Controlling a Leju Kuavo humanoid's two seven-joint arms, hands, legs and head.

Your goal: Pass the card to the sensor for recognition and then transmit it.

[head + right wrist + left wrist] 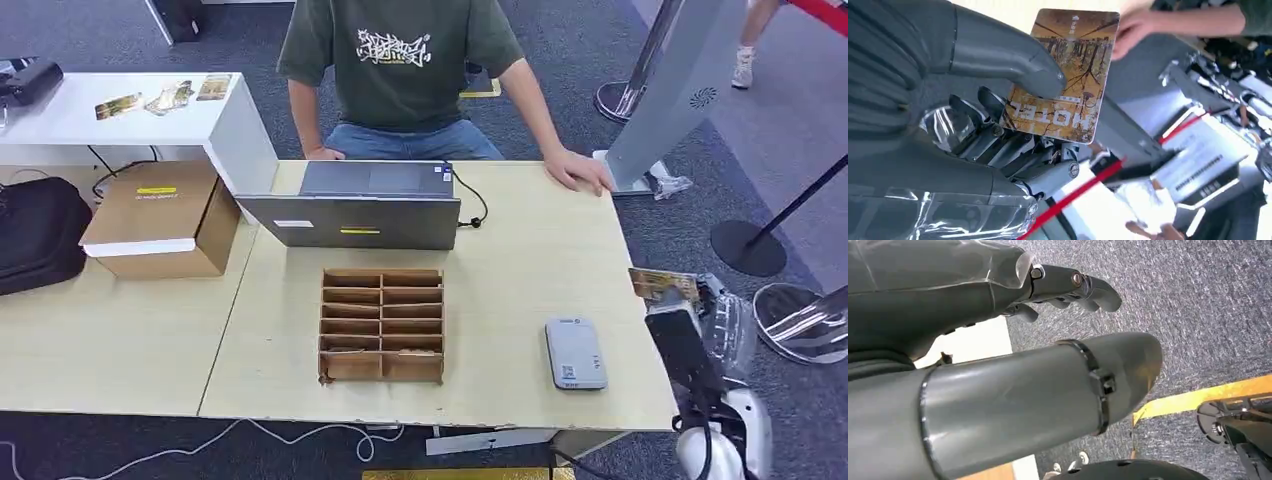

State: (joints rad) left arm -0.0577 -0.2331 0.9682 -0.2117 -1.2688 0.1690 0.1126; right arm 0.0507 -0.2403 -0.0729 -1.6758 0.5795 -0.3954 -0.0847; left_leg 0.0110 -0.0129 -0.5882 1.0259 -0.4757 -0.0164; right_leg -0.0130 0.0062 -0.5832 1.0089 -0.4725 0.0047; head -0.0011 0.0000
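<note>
A brown hotel card (1063,75) with a tree picture and the word HOTEL is pinched between the thumb and fingers of my right hand (1013,125). In the head view the card (662,284) and my right hand (690,320) sit just past the table's right edge, beyond and to the right of the grey card sensor (575,353). The sensor lies flat near the table's front right corner. My left hand (1068,287) hangs over grey carpet with its fingers loosely curled and nothing in them.
A cardboard slot organiser (381,324) stands mid-table, with a laptop (360,205) behind it. A person in a green shirt (400,60) sits across, one hand (578,170) on the table's far right corner. A cardboard box (160,218) and black bag (38,232) sit at the left.
</note>
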